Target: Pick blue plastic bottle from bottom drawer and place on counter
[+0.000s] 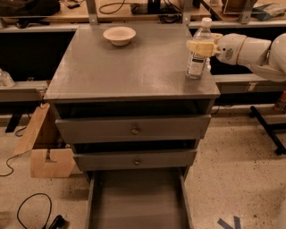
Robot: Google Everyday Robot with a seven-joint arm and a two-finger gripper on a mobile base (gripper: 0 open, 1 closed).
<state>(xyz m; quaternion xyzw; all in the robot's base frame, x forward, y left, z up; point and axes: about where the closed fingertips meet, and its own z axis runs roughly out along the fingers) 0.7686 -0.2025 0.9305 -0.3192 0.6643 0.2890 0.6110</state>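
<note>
The blue plastic bottle (196, 61), clear with a white cap and a white label, stands upright on the counter (129, 67) near its right edge. My gripper (199, 47) reaches in from the right at counter height, and its pale yellow fingers (196, 46) are open around the bottle's upper body. The bottom drawer (138, 201) is pulled open below, and its grey floor shows nothing on it.
A white bowl (119, 35) sits at the back of the counter. The two upper drawers (134, 129) stand slightly ajar. A cardboard box (47, 154) and a black cable (31, 214) lie on the floor to the left. A wooden workbench (134, 11) runs behind.
</note>
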